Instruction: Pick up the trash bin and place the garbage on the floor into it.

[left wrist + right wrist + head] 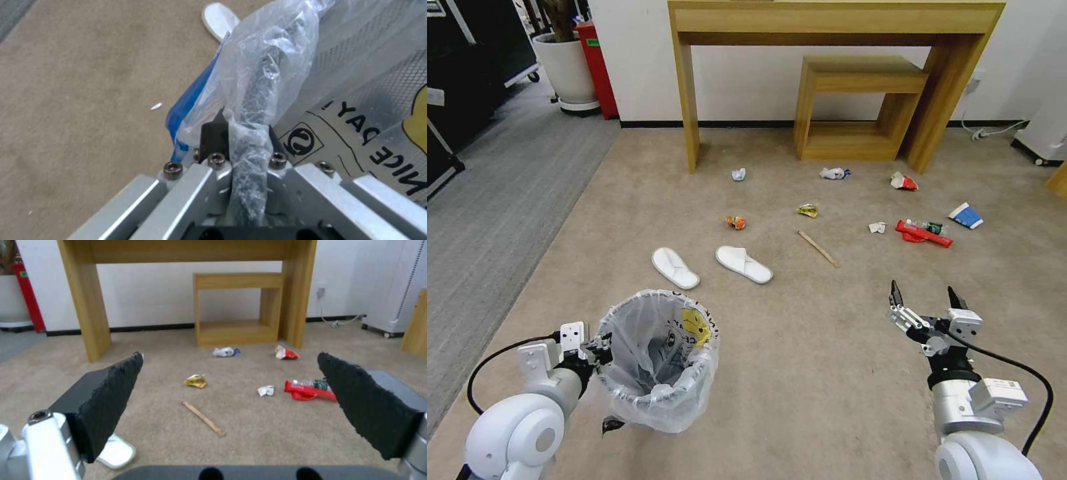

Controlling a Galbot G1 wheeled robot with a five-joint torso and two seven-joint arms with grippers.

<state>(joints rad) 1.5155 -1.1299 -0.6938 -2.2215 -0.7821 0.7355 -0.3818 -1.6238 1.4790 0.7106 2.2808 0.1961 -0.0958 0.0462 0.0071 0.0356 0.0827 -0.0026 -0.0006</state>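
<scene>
The trash bin [657,360], lined with a crinkly whitish bag, is at my lower left on the beige floor [800,347]. My left gripper [602,347] is shut on its bag-covered rim [249,126]. My right gripper [927,297] hangs open over bare carpet, its fingers [111,396] wide apart with nothing between them. Ahead lie two white slippers [675,267] [744,264] and garbage: a wooden stick [819,249] [203,418], a red packet [924,233] [307,391], a blue-white cup [966,215], a red-white cup [904,181] and crumpled wrappers [808,211].
A tall wooden table [834,20] stands against the far wall with a small wooden shelf unit [854,107] under it. Grey ribbed carpet [494,200] runs along the left. A white plant pot [567,67] and a red cylinder [597,67] stand at the back left.
</scene>
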